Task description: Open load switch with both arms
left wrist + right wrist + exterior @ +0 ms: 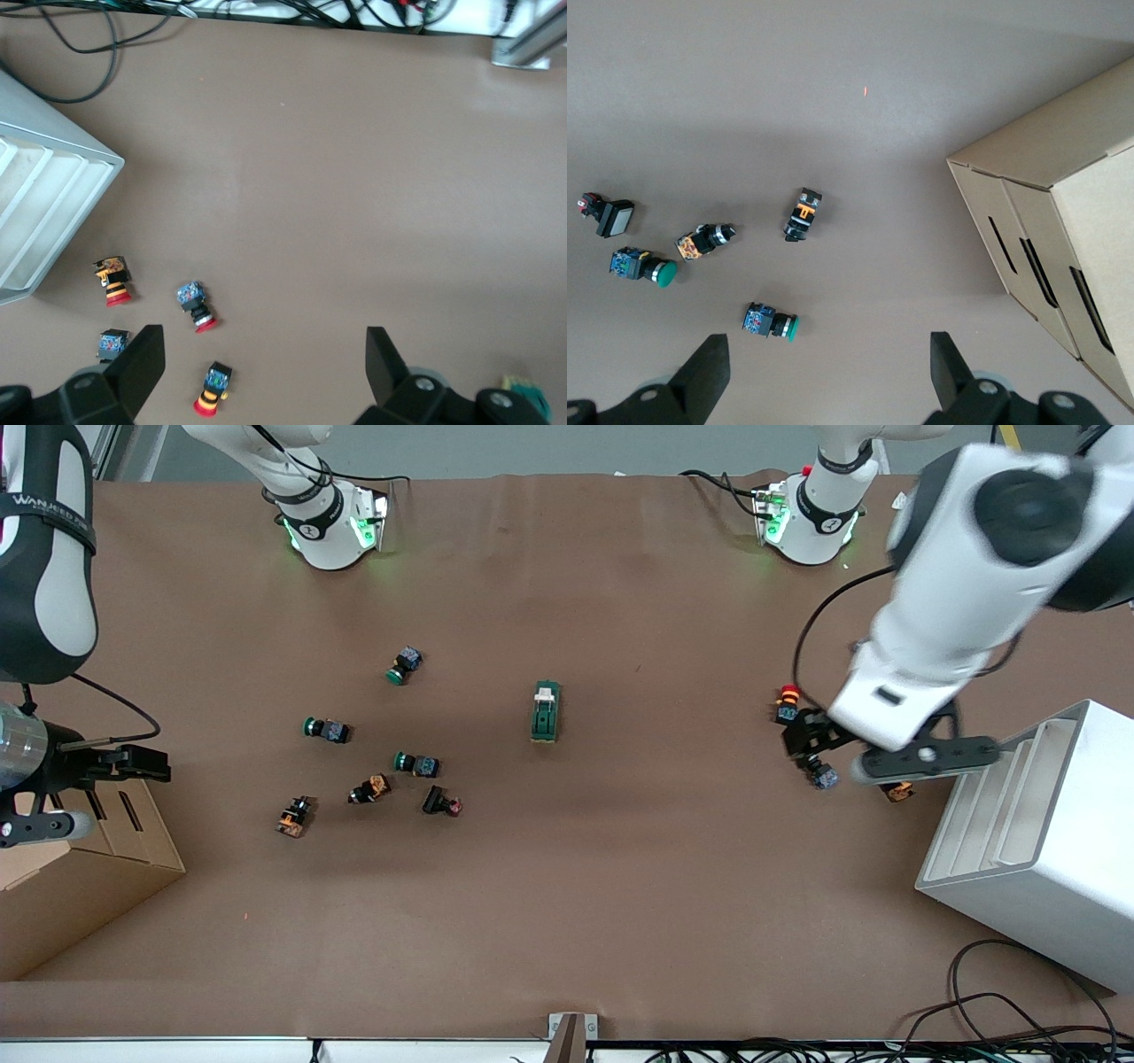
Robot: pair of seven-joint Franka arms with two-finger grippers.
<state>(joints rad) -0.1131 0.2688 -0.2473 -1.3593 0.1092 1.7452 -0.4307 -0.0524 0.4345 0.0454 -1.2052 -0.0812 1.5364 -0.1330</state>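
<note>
Looking across the brown paper-covered table (pixel 620 886), you are seeing one load switch (pixel 546 711), a small dark green oblong block with a white lever piece, lying alone near the table's middle. Six small round-capped push buttons (pixel 372 740) are lying scattered toward the right arm's end: three with green caps, the others black with orange or dark red. Five more, red-capped, are sitting in a cluster (pixel 159 341) toward the left arm's end, under the left gripper. One cardboard box (pixel 71 877) with slots is standing at the right arm's end, and one white ridged case (pixel 1045 841) at the left arm's end.

The left gripper (pixel 263 367) is hanging over those red-capped buttons with its fingers spread and nothing between them. The right gripper (pixel 827 372) is hovering over the cardboard box's edge, fingers likewise spread and empty. The load switch is lying well apart from both, roughly between them.
</note>
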